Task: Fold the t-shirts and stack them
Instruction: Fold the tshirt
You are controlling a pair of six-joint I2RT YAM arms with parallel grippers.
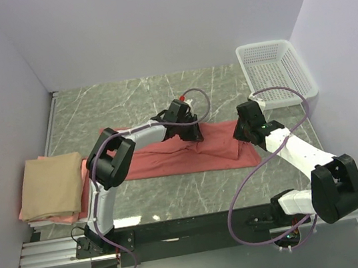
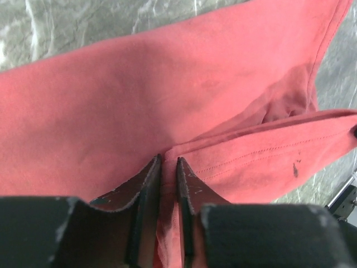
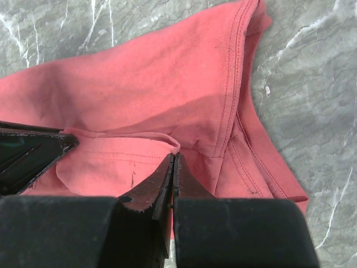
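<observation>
Pinching salmon-red t-shirt edge: left pincer, right pincer.

The worktop is a grey-green slab with pale marble veins, closed in by plain white walls on the left, far and right sides. A red t-shirt lies across its middle in a long crumpled band running left to right, one layer doubled over another along the near side, its stitched hem and a sleeve showing at the right end. At the left edge a pink t-shirt lies folded flat on the surface, with a folded tan t-shirt squarely on top of it. A white mesh basket stands in the far right corner, well apart from the shirts.
</observation>
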